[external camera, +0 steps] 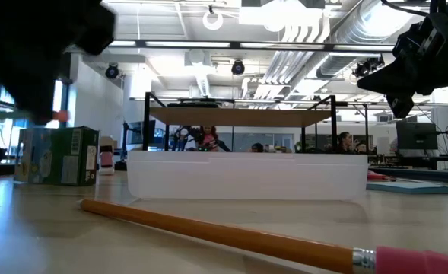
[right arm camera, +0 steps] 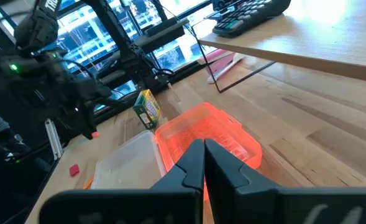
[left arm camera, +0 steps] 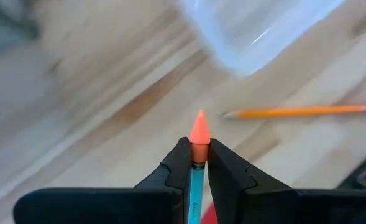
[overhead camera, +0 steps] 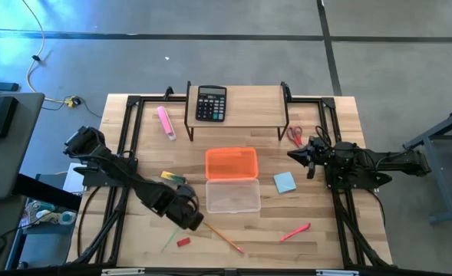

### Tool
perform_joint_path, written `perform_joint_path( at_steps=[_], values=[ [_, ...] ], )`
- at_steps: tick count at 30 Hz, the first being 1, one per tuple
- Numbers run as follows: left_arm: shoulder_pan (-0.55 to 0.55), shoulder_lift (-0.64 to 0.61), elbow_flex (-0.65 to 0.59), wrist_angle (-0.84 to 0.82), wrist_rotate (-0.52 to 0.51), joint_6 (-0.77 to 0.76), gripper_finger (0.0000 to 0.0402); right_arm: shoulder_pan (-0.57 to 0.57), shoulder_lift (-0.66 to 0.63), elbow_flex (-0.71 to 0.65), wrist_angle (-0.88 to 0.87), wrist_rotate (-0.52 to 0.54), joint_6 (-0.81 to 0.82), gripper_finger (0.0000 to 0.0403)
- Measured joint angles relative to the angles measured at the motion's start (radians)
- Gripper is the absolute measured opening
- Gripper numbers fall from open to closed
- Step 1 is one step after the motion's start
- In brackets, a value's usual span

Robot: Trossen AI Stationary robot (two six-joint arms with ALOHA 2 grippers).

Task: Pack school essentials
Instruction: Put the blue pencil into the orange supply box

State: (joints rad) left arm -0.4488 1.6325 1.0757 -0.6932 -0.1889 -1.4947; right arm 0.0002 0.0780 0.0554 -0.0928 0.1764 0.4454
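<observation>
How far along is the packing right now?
Nothing looks packed: the orange case and its clear half appear empty. In hand: the left gripper is shut on the green pencil. Still out: orange pencil, red pen, red eraser, blue notepad, scissors. The right gripper waits shut, empty.

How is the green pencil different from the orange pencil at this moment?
The green pencil is clamped in the left gripper; the orange pencil lies free on the table. The green pencil ends in an orange cone cap; the orange pencil has a pink eraser. Both are thin pencils.
</observation>
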Motion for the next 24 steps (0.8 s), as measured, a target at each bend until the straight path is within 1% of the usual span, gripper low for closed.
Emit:
perform_joint_path(
  at_steps=[9,12,15,18,24],
  values=[
    [0.148,-0.002,0.143,0.007,-0.089,0.338,0.0032,0.000,0.000,0.000,0.000,0.000,0.000,0.0000],
    [0.212,-0.002,0.183,0.024,-0.092,0.470,0.0032,0.000,0.000,0.000,0.000,0.000,0.000,0.0000],
    [0.271,-0.002,0.207,0.080,-0.091,0.605,0.0032,0.000,0.000,0.000,0.000,0.000,0.000,0.0000],
    [0.325,-0.002,0.228,0.153,-0.077,0.726,0.0032,0.000,0.000,0.000,0.000,0.000,0.000,0.0000],
    [0.406,-0.003,0.235,0.289,0.027,0.903,0.0032,0.000,0.000,0.000,0.000,0.000,0.000,0.0000]
  ],
)
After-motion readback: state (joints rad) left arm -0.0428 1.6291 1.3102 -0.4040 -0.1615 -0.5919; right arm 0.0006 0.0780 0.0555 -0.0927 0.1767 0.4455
